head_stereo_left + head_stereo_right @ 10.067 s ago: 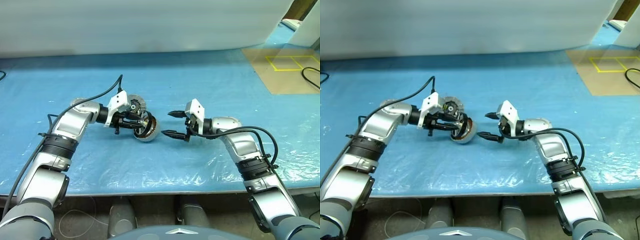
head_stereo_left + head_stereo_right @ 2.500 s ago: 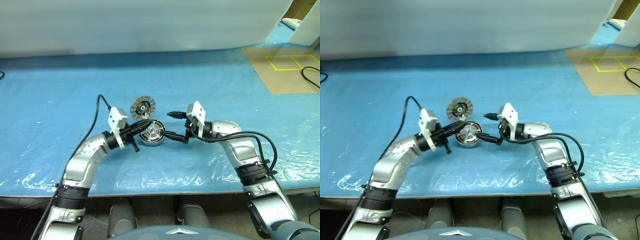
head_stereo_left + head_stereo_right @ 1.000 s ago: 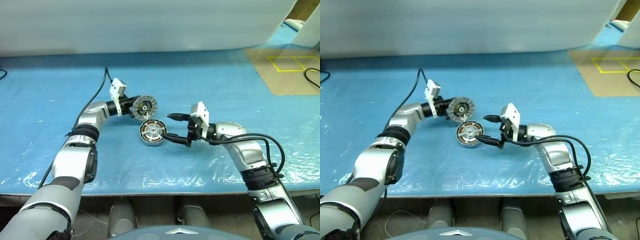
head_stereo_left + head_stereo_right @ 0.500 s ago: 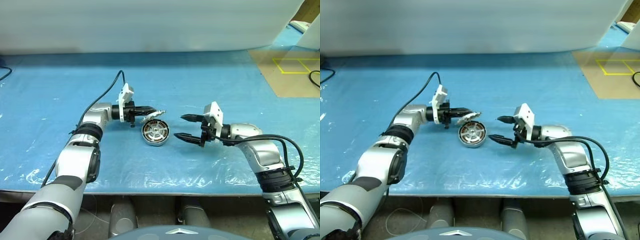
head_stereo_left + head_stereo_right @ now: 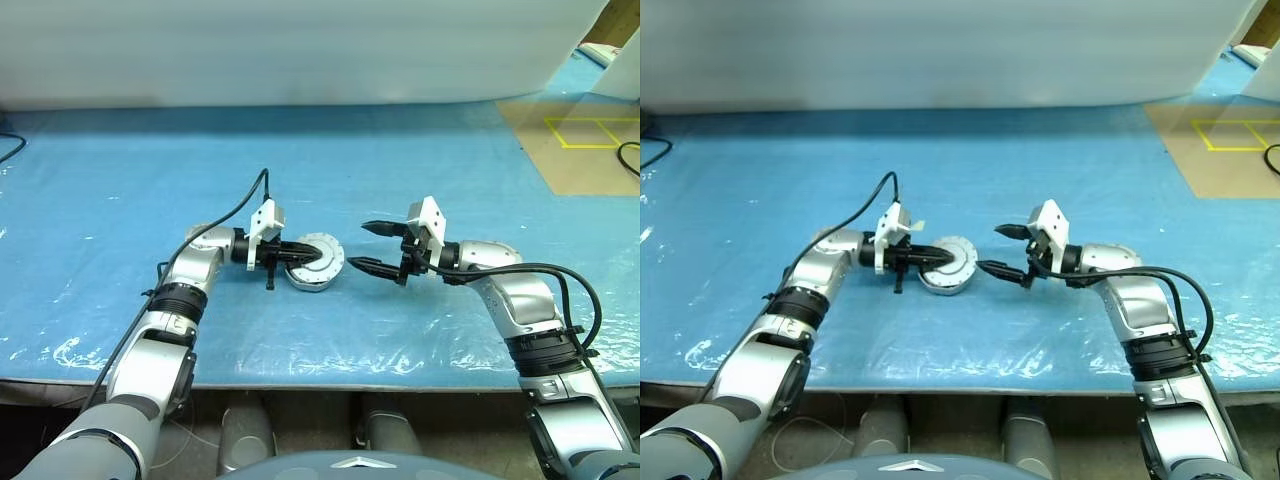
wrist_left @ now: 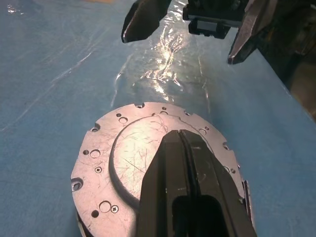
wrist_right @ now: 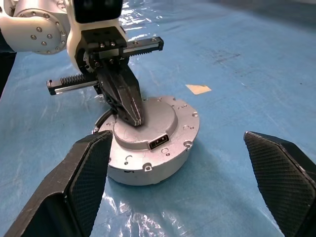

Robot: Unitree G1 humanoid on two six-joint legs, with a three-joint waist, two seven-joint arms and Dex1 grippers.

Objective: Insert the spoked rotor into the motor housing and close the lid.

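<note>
Now you are pressing the left gripper [image 7: 129, 106], fingers together, on the lid [image 7: 158, 118] to seat it; the right gripper [image 5: 373, 247] is waiting, fingers apart.

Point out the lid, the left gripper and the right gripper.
lid [image 7: 163, 118]: right wrist view, smooth outer face.
left gripper [image 7: 129, 107]: right wrist view, shut fingers' tips resting on the lid.
right gripper [image 5: 364, 246]: left eye view, gap between open fingers.

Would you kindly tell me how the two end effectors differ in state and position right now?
The left end effector is shut, fingers pressed together; the right end effector stands wide open. The left rests its tip on the closed lid; the right hangs beside the motor, touching nothing. Both have black fingers and face each other.
</note>
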